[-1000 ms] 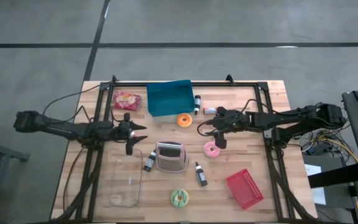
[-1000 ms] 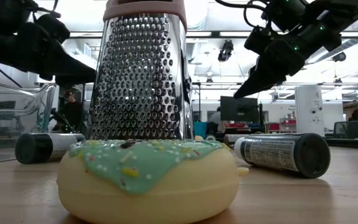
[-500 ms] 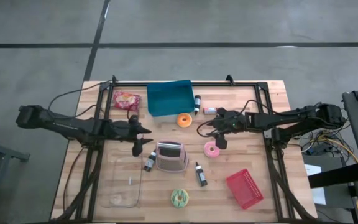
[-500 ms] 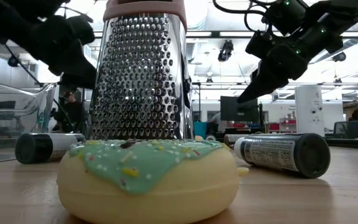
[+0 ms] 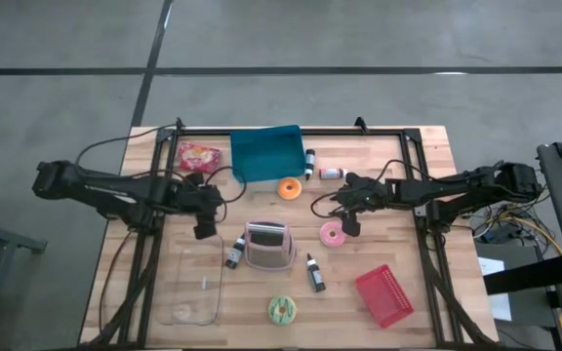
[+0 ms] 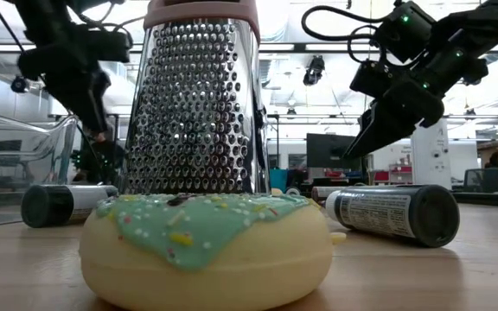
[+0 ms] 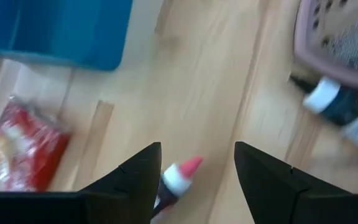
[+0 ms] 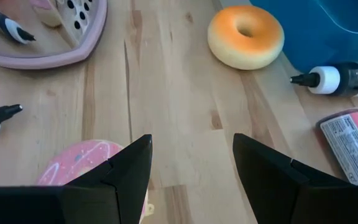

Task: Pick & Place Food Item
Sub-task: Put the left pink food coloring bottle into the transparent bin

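Observation:
The food items lie apart on the wooden table: a red snack bag (image 5: 198, 156), an orange donut (image 5: 289, 188), a pink donut (image 5: 333, 234) and a green-iced donut (image 5: 281, 310). My left gripper (image 5: 203, 230) hangs open, pointing steeply down, left of the metal grater (image 5: 269, 244). Its wrist view shows a small red-tipped bottle (image 7: 180, 177) on the table between the fingers and the snack bag (image 7: 17, 149) off to one side. My right gripper (image 5: 349, 228) is open, slanting down just beside the pink donut (image 8: 82, 168), with the orange donut (image 8: 246, 36) farther ahead.
A blue bin (image 5: 266, 154) stands at the far edge, a clear container (image 5: 191, 283) near left, a red basket (image 5: 383, 294) near right. Small dark bottles (image 5: 234, 253) (image 5: 315, 273) (image 5: 309, 161) lie around the grater. A black frame (image 5: 291, 130) borders the table.
My left gripper has tipped from nearly level to pointing steeply down, sinking slightly as it turned, and stays open. My right gripper has sunk a little toward the pink donut, still open. Nothing on the table has moved.

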Controlling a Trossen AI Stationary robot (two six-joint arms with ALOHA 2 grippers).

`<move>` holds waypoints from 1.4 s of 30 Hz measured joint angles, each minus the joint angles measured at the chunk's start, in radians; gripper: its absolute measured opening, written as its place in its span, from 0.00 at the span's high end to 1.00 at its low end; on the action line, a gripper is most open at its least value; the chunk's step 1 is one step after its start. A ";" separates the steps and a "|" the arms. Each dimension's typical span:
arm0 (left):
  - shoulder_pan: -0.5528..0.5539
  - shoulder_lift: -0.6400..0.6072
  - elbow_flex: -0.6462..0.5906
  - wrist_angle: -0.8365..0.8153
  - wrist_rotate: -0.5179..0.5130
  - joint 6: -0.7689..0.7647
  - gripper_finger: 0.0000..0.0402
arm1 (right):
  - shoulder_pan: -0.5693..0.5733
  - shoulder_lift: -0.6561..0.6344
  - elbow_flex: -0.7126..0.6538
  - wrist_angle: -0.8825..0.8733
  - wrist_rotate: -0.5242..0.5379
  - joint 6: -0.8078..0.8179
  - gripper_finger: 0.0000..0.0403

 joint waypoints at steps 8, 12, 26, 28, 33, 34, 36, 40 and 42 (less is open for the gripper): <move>0.016 0.010 -0.034 -0.042 0.082 0.139 0.49 | 0.000 -0.001 -0.001 0.013 0.000 -0.003 0.46; 0.028 0.024 -0.031 -0.043 0.094 0.152 0.49 | 0.000 -0.002 -0.001 0.013 0.000 -0.002 0.46; 0.137 0.245 -0.031 -0.047 0.192 0.135 0.48 | 0.000 -0.003 -0.001 0.009 -0.001 -0.009 0.46; 0.138 0.278 -0.027 -0.046 0.204 0.137 0.48 | 0.000 -0.004 -0.001 0.009 -0.001 -0.015 0.46; 0.138 0.310 -0.023 -0.048 0.211 0.138 0.48 | 0.000 -0.004 -0.001 0.009 -0.002 -0.028 0.46; 0.138 0.309 -0.023 -0.048 0.210 0.138 0.48 | 0.000 -0.004 -0.001 0.009 -0.002 -0.028 0.46; 0.138 0.295 -0.025 -0.047 0.195 0.134 0.48 | 0.000 -0.004 -0.001 0.009 -0.003 -0.031 0.46; 0.145 0.256 -0.031 -0.051 0.164 0.131 0.48 | 0.000 -0.005 -0.002 0.009 -0.003 -0.035 0.46; 0.159 0.249 -0.032 -0.058 0.161 0.133 0.48 | 0.000 -0.005 -0.002 0.008 -0.003 -0.035 0.46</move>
